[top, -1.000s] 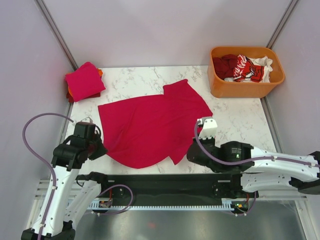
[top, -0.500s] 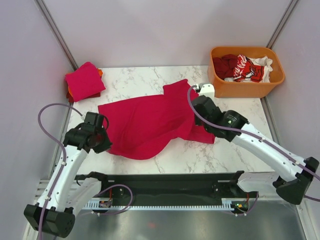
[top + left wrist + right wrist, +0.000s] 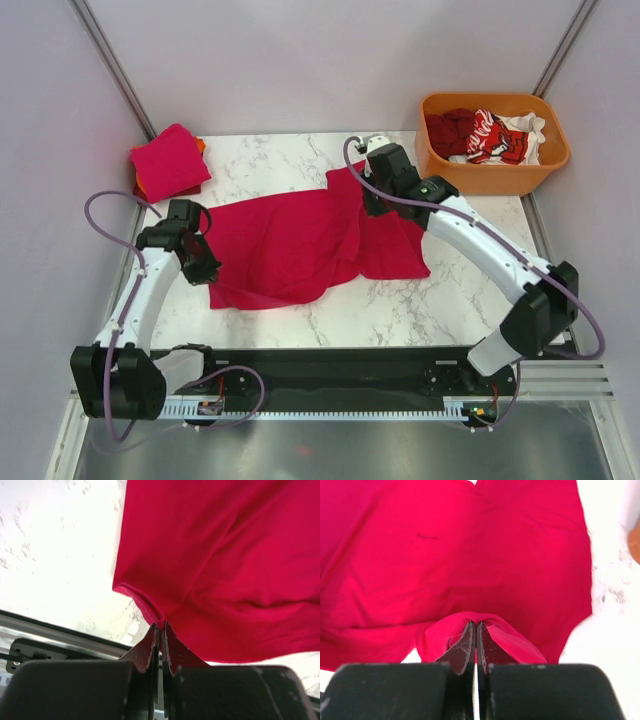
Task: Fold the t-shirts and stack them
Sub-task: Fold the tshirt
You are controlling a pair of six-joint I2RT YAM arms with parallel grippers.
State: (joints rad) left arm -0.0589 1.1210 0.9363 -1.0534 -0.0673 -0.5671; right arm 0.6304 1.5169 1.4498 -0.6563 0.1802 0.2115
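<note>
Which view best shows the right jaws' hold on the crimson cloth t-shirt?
Right wrist: the right gripper has its jaws shut on a pinched fold of the crimson cloth t-shirt. Top external: the right arm hides the jaws; left wrist shows only the shirt's other edge.

— What's the table (image 3: 270, 160) like?
— White marble with grey veins.
— And what's on it?
— A crimson shirt (image 3: 290, 240) lies rumpled across the middle, from near the left edge to right of centre.
— The corners?
— In the far left corner is a stack (image 3: 168, 160) of folded shirts, pink-red on top, with orange and dark red showing beneath. In the far right corner an orange tub (image 3: 480, 180) stands by the right edge, well apart from the stack.
</note>
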